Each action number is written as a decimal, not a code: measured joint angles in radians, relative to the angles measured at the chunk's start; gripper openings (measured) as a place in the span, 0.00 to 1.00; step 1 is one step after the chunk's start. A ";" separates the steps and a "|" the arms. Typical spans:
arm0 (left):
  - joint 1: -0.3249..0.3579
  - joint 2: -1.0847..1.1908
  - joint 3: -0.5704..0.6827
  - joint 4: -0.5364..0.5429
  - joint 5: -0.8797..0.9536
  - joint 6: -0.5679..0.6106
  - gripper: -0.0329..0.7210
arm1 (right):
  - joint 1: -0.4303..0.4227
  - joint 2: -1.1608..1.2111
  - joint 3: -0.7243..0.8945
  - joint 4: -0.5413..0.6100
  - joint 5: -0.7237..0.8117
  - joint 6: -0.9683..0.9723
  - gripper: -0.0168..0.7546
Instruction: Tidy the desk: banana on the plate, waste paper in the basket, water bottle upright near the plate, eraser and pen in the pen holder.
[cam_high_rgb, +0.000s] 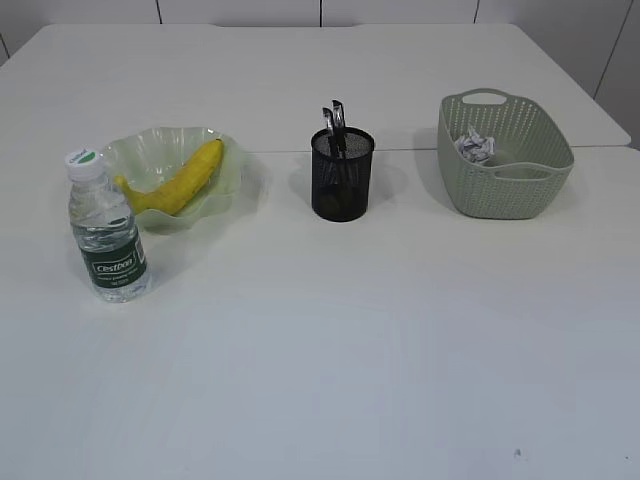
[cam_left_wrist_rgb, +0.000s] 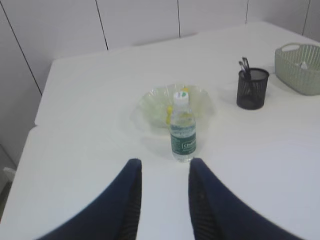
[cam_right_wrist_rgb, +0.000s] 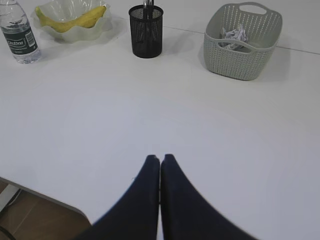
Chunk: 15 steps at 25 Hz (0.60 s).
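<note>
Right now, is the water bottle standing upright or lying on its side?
Upright. The water bottle stands on its base beside the plate, its cap on top.

A white table (cam_high_rgb: 330, 340) fills nearly all of the exterior view, its top matte and evenly lit, with soft shadows. A seam (cam_high_rgb: 600, 147) crosses it at 12 o'clock, where two tops meet. Behind, at 12 o'clock, stands a wall (cam_high_rgb: 240, 10) of pale panels split by dark vertical joints. In the right wrist view, brown floor (cam_right_wrist_rgb: 30, 220) shows at 8 o'clock beneath the table's edge.
</note>
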 joint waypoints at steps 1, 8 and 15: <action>0.000 0.000 0.034 0.000 -0.012 0.000 0.34 | 0.000 0.000 0.000 0.000 0.000 0.000 0.01; 0.000 0.000 0.270 0.011 -0.115 0.000 0.33 | 0.000 0.000 0.000 0.000 0.000 0.000 0.01; 0.000 0.000 0.347 0.009 -0.175 0.000 0.33 | 0.000 0.000 0.000 0.000 0.000 0.000 0.01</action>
